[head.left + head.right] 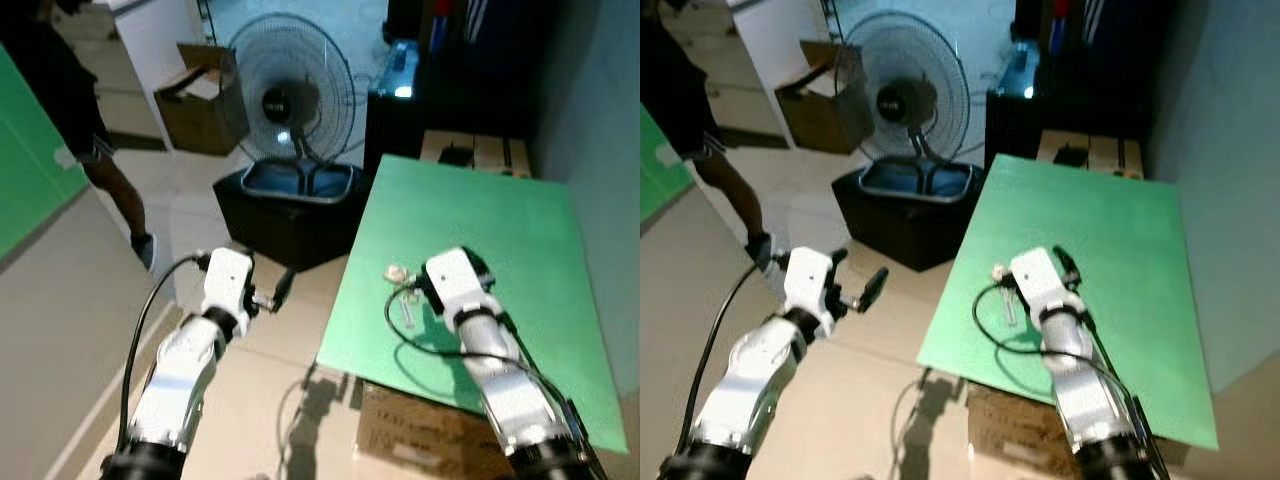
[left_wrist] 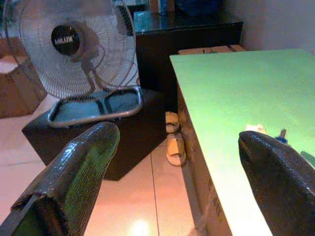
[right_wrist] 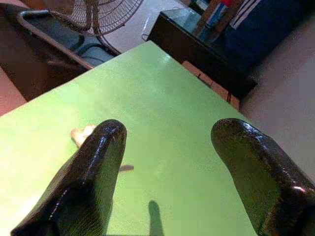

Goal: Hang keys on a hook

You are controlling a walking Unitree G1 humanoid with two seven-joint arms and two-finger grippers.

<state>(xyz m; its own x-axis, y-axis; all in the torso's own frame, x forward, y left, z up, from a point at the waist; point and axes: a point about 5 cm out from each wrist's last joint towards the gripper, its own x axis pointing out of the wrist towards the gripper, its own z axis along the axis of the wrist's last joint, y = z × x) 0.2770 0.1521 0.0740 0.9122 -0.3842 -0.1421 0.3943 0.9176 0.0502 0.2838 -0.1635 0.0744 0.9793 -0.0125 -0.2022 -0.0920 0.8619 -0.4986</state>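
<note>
Where smooth green tabletop [image 1: 500, 230] shines, perhaps metal keys [image 1: 403, 285].

A: What colours lie by the right gripper [image 3: 165, 167]?
B: Glossy black fingers over a plain bright green table [image 1: 500, 250]; pale cream keys [image 1: 400, 275] just beside them.
A: And beyond the left gripper [image 2: 172, 177]?
B: A grey wire-mesh fan [image 1: 290, 90] on a black box [image 1: 285, 225], and a brown carton [image 1: 195, 100].
</note>
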